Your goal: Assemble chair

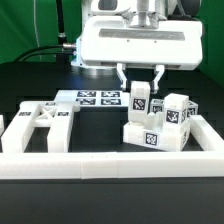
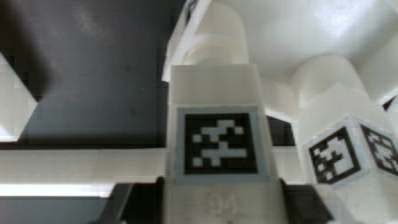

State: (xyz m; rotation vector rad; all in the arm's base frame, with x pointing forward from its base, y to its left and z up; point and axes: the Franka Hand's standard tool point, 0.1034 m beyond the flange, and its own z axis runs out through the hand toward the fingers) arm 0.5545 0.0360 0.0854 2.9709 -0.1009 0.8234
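My gripper (image 1: 140, 86) hangs over the table's right half, shut on an upright white chair post (image 1: 140, 100) that bears a black-and-white tag. The post stands at the left of a cluster of white tagged chair blocks (image 1: 165, 122). In the wrist view the post (image 2: 219, 110) fills the middle. Its tag faces the camera, and the dark fingers (image 2: 143, 196) press on both its sides at my gripper (image 2: 219, 202). A second tagged piece (image 2: 349, 150) stands right beside it. A flat cross-braced chair side (image 1: 42, 120) lies at the exterior view's left.
The marker board (image 1: 95, 98) lies flat behind the pieces, near the arm's white base (image 1: 135, 45). A long low white border rail (image 1: 110, 162) runs along the front and up both sides. The table is black.
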